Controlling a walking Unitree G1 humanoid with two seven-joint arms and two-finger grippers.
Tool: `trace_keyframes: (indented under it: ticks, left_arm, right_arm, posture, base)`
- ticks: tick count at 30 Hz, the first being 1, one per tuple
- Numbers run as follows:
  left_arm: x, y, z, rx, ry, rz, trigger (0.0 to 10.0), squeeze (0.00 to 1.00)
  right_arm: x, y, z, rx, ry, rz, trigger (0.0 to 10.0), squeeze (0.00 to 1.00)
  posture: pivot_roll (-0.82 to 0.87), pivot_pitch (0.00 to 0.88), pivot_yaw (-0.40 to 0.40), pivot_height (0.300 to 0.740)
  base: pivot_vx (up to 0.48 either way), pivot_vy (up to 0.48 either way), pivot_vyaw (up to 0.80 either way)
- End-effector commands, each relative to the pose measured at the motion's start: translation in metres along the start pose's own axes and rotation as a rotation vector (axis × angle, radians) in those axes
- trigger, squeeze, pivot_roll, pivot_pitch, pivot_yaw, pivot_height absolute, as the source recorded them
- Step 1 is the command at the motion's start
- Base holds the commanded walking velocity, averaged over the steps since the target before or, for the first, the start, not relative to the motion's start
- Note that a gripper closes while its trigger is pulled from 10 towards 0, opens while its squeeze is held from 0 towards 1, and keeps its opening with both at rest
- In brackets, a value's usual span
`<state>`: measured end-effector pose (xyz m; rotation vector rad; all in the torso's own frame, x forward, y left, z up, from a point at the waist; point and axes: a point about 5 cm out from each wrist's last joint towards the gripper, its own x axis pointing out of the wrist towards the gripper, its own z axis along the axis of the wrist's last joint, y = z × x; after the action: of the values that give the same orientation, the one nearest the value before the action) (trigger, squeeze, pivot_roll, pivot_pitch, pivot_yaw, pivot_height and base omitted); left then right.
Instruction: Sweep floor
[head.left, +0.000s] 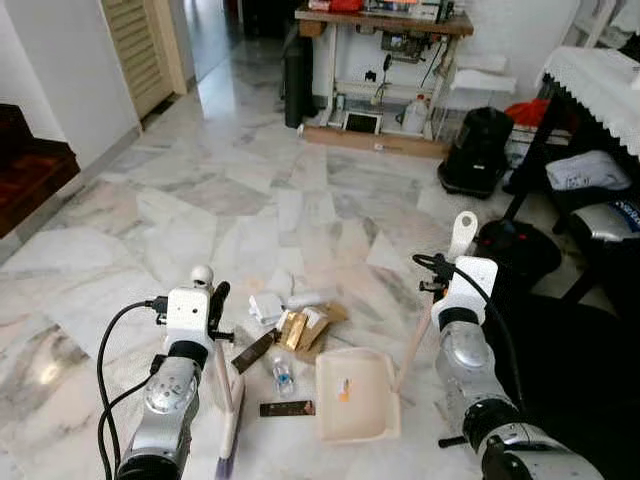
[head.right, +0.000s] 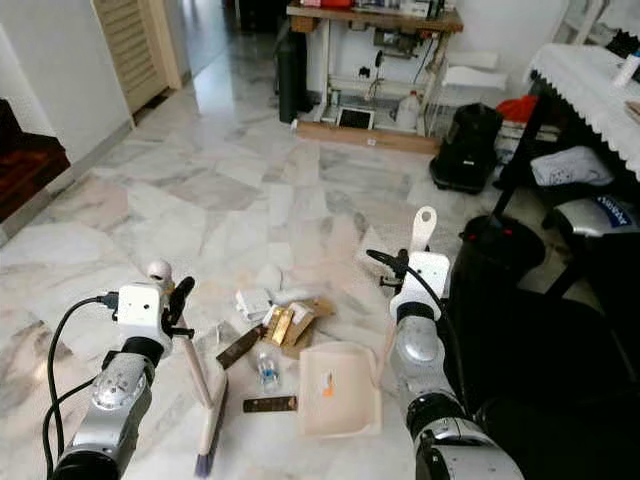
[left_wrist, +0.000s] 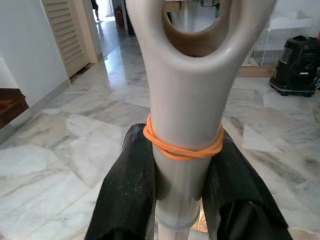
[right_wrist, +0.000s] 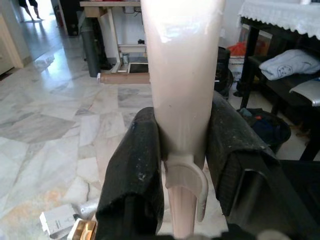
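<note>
While the left gripper (left_wrist: 182, 200) is clamping the broom (head.right: 205, 400) by its pale handle, the black fingers (left_wrist: 131, 195) are pressing on both sides just below an orange band (left_wrist: 182, 147), so the handle is sitting squarely between them. Its brush end is resting on the marble floor (head.left: 200, 190), near left of a litter pile (head.left: 300, 325) of cartons and wrappers, with a small bottle (head.left: 283, 377) and a dark strip (head.left: 287, 408) lying nearer.

Right of the litter, the dustpan (head.left: 355, 395) is lying flat, its handle rising to the right gripper (right_wrist: 182, 165), whose fingers (right_wrist: 137, 170) are squeezing the handle from either side. A black vacuum (head.left: 478, 150) is standing far right, beside a table (head.left: 600, 80).
</note>
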<state>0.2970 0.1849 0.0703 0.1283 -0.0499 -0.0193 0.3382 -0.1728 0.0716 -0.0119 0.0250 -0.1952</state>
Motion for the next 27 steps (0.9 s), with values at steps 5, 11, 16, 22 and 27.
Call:
trace_keyframes:
  ticks: [5,11,16,22,27]
  left_arm:
    - [0.005,0.002,0.010,0.016,-0.045,-0.020,10.0,0.00]
    - [0.005,0.004,0.010,0.017,-0.036,-0.040,10.0,0.00]
    - [0.003,0.002,0.009,0.013,-0.028,-0.063,10.0,0.00]
    - [-0.001,-0.001,0.006,0.011,-0.020,-0.082,10.0,0.00]
    - [-0.005,-0.003,0.004,0.009,-0.013,-0.091,10.0,0.00]
  right_arm:
    - [0.002,-0.001,0.001,-0.023,0.013,-0.010,10.0,0.00]
    - [-0.001,-0.005,-0.008,-0.064,0.061,-0.036,10.0,0.00]
    - [-0.003,-0.009,-0.013,-0.095,0.089,-0.068,10.0,0.00]
    - [-0.006,-0.010,-0.020,-0.117,0.124,-0.077,10.0,0.00]
    - [-0.008,-0.006,-0.025,-0.130,0.150,-0.071,10.0,0.00]
  posture:
    - [0.07,0.001,-0.058,0.740]
    - [0.07,0.000,-0.056,0.740]
    - [0.07,0.000,-0.053,0.740]
    - [0.08,0.007,-0.052,0.740]
    - [0.08,0.020,-0.050,0.740]
  base:
    - [0.000,0.000,0.00]
    - [0.000,0.000,0.00]
    - [0.000,0.000,0.00]
    - [0.000,0.000,0.00]
    - [0.000,0.000,0.00]
